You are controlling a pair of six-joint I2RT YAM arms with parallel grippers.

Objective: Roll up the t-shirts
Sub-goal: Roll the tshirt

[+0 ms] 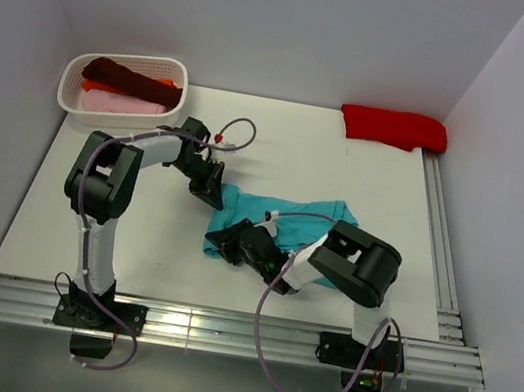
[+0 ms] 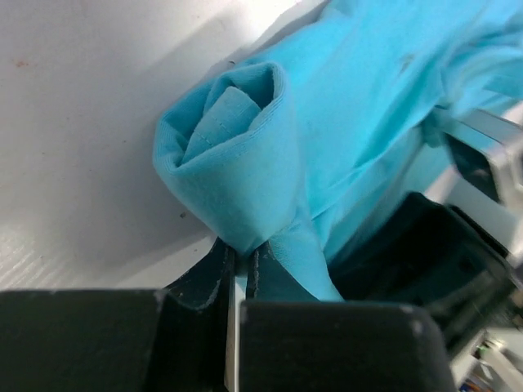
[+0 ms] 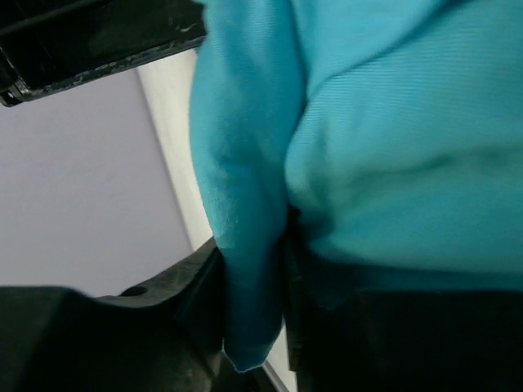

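I am working with 2 arms on the white table (image 1: 115,221). The teal t-shirt (image 1: 304,214) is lying in the middle of the table, between my 2 arms, spread from left to right and wrinkled.

My left gripper (image 2: 241,261) is pressing its jaws fully together on a thin edge of the teal t-shirt. It is holding the cloth at the far left corner. Just in front of the fingers (image 2: 214,273), the cloth is curling into a small loose roll with an open end, and this roll is resting on the table.

My right gripper (image 3: 253,310) is gripping the near left end of the same shirt. Its jaws are standing partly apart, and a thick fold of teal cloth is filling the gap between them and touching both sides. The rest of the cloth is bulging over the right finger in the right wrist view.

The other shirts are lying well apart from my grippers. The white basket (image 1: 177,69) at the far left corner is holding 3 of them: a maroon t-shirt (image 1: 125,78) on top, an orange t-shirt (image 1: 92,85) under it, and a pink t-shirt (image 1: 121,104) at the near side. A red t-shirt (image 1: 394,128) is lying folded at the far right corner of the table.
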